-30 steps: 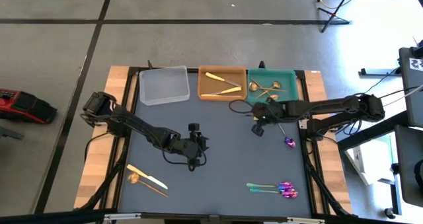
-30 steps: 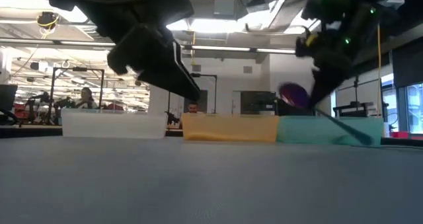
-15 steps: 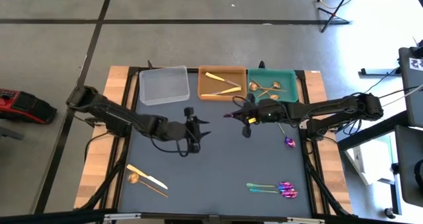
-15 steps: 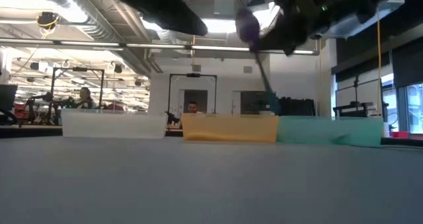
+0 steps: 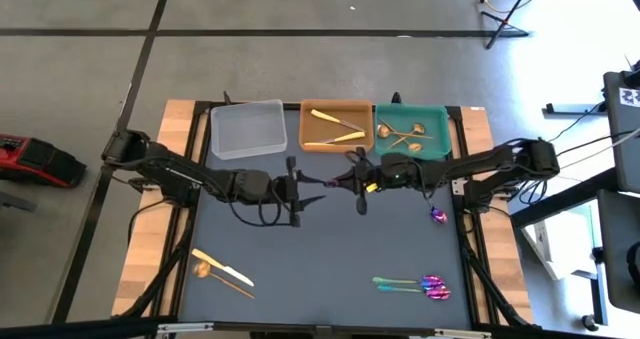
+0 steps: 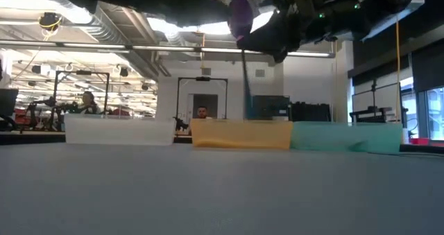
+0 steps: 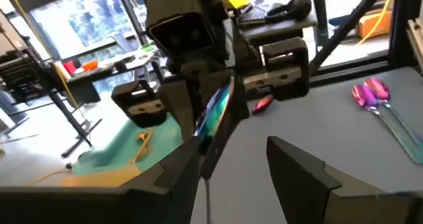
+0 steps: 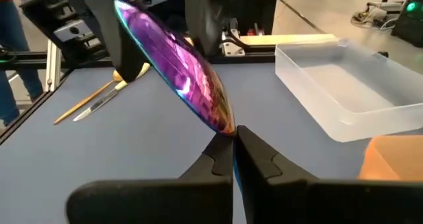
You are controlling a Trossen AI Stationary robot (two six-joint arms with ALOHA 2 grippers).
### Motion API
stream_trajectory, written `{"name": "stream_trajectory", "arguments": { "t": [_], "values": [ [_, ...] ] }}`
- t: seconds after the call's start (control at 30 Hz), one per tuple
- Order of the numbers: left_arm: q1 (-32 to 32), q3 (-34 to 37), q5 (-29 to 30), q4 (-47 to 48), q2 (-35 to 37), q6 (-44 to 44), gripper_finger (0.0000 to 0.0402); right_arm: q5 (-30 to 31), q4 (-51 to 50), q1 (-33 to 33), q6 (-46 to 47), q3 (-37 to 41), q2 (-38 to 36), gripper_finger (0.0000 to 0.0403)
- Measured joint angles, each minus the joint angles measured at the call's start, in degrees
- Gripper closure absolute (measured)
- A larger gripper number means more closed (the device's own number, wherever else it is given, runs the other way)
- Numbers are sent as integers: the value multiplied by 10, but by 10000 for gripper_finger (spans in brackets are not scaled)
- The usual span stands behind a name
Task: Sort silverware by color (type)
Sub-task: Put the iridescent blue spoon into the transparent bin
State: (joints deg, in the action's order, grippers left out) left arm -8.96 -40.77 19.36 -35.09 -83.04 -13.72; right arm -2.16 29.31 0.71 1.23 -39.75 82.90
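Observation:
An iridescent purple-teal spoon (image 8: pixel 178 75) is held above the middle of the table by my shut right gripper (image 8: pixel 234 137). In the low view its bowl (image 6: pixel 241 16) points up and its handle (image 6: pixel 247 89) hangs down. My left gripper (image 7: pixel 231 151) is open and faces the right gripper (image 7: pixel 198 85). Its fingers stand on either side of the spoon's handle (image 7: pixel 206 164); I cannot tell whether they touch it. In the high view both grippers (image 5: pixel 318 189) (image 5: pixel 352 182) meet mid-table. My right gripper pinches the iridescent spoon between its two fingertips (image 8: pixel 218 159) at the neck (image 8: pixel 228 128), just below the bowl. It comes in about level from the table's right. The spoon is lifted clear and stands nearly upright, bowl up and handle down.
Along the far edge sit a clear tray (image 5: pixel 247 129), an orange tray (image 5: pixel 336 137) with pale gold pieces and a teal tray (image 5: pixel 432 131) with copper spoons. On the mat lie a gold knife and spoon (image 5: pixel 222 269), iridescent pieces (image 5: pixel 415 284) and a purple spoon (image 5: pixel 437 215).
My right gripper has carried the iridescent spoon up and toward the table's left, and the spoon has turned bowl-up. My left gripper has moved toward the far edge and the right gripper, and now faces it with the spoon's handle between its fingers.

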Motion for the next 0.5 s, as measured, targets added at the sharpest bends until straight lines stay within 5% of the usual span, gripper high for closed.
{"name": "stream_trajectory", "arguments": {
  "t": [0.5],
  "values": [
    [15, -1, -17, -32, -3, -4, 232, -3, 49, 0, -2, -19, 38, 402]
  ]
}}
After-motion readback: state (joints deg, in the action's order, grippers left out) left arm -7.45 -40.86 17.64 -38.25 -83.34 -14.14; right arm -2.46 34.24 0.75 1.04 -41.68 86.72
